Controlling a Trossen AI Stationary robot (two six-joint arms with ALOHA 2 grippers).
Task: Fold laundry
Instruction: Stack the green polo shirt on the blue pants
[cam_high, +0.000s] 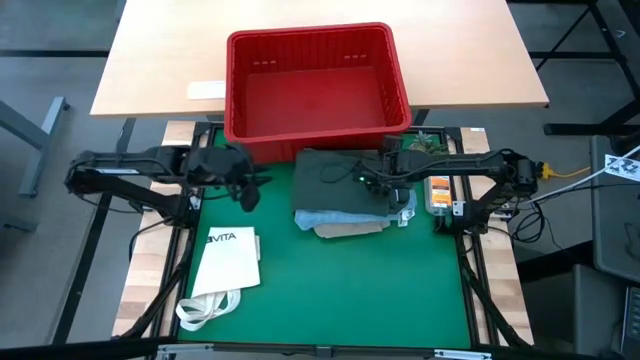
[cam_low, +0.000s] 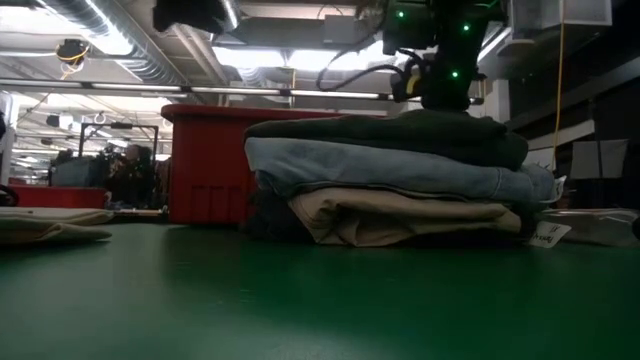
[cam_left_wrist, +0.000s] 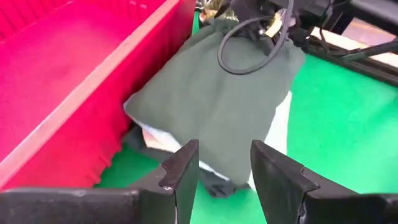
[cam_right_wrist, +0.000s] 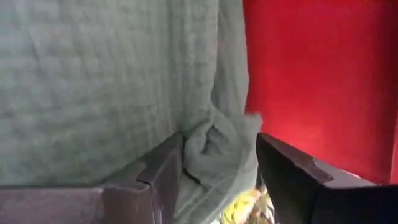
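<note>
We see the laundry stack (cam_high: 345, 195) at table centre, just beside the red basket (cam_high: 315, 80) at 12 o'clock. Right gripper (cam_right_wrist: 217, 171) rests open on its green top piece (cam_left_wrist: 217, 102); left gripper (cam_left_wrist: 224, 168) hangs open at 9 o'clock.

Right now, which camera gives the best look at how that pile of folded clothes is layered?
The low view: the pile sits side-on, dark green-grey piece over light blue over beige. The high view shows mostly the top piece with blue and beige edges peeking out. The left wrist view shows it slanted; the right wrist view, only green-grey cloth close up.
</note>
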